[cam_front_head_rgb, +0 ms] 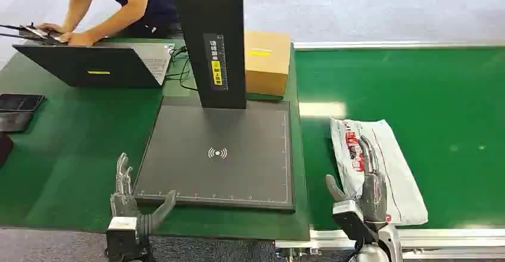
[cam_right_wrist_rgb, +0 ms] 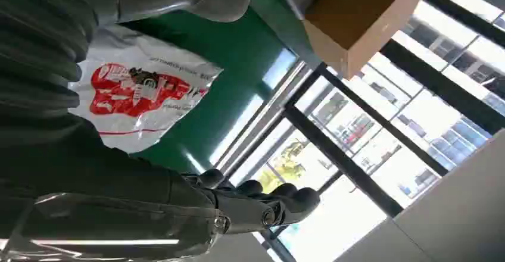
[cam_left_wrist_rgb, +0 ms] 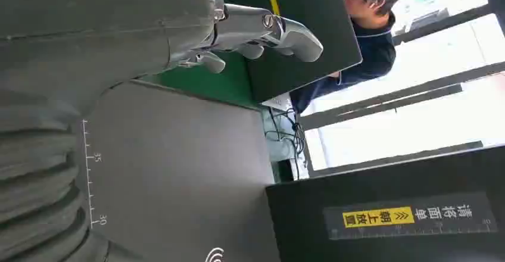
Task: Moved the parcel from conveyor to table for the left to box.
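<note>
Parcel (cam_front_head_rgb: 381, 165) flat on conveyor (cam_front_head_rgb: 440, 95), right hand (cam_front_head_rgb: 364, 193) fingers spread above, empty.

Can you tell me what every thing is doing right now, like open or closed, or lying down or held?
parcel: lying flat on the green conveyor, not lifted.
right hand: open, fingers stretched over the parcel.
left hand: open, holding nothing, by the scanner pad's corner.
scanner pad: flat on the table, nothing on it.
cardboard box: closed, upright.
laptop: open, a person leaning beside it.

Bright daylight from blown-out windows (cam_right_wrist_rgb: 357, 131) glares off the green conveyor (cam_front_head_rgb: 417, 83); wrist views blur nearby.
</note>
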You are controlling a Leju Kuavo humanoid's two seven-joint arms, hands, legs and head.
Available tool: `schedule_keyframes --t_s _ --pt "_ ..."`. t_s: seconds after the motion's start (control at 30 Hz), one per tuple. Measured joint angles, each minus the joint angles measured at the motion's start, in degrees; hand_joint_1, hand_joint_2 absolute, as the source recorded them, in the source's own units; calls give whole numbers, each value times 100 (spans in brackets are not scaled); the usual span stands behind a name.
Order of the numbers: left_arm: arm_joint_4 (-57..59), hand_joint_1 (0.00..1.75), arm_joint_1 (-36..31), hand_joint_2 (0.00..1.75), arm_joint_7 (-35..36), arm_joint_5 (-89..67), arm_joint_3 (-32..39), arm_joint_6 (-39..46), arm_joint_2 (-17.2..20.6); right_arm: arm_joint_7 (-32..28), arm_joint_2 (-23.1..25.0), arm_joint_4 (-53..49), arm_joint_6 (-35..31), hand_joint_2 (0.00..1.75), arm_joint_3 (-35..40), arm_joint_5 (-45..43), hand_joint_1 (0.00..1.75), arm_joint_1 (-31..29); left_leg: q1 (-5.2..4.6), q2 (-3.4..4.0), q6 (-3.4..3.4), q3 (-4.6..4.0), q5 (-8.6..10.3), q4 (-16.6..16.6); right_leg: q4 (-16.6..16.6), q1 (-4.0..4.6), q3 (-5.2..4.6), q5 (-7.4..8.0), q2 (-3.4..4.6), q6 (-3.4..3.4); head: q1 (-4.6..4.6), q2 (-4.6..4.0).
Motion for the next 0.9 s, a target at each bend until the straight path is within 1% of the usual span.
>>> schedule_keyframes --t_s 0.1,0.33,0.47,0.53,0.73,0.9 --pt "0 0 0 175 0 0 2 -7 0 61 -33 92 -31 175 -131 74 0 -50 0 0 0 0 0 0 0 0 0 0 0 0 0 0" --pt "15 0 -26 175 0 -22 2 -112 -13 192 -129 564 -46 175 -391 112 0 -394 0 1 0 1 0 0 0 -1 0 0 0 0 2 0" --pt "57 0 -87 175 0 -42 2 -155 -35 426 -135 782 -430 175 -533 598 0 -482 0 0 0 0 0 0 0 0 -1 0 0 0 0 0" --pt "85 0 -117 175 0 -39 2 -182 -55 533 -135 929 -459 175 -621 649 0 -556 0 0 0 0 0 0 0 0 -1 0 0 0 2 0" --pt "168 0 -192 175 0 -46 4 -208 -85 741 -173 1682 -606 175 -933 859 0 -920 0 1 0 1 0 0 0 -1 0 1 1 0 0 0" --pt "195 0 -250 175 0 -39 7 -208 -98 990 -232 2409 -594 175 -1130 1008 0 -1282 0 1 0 0 1 1 0 -1 0 1 0 1 0 0"
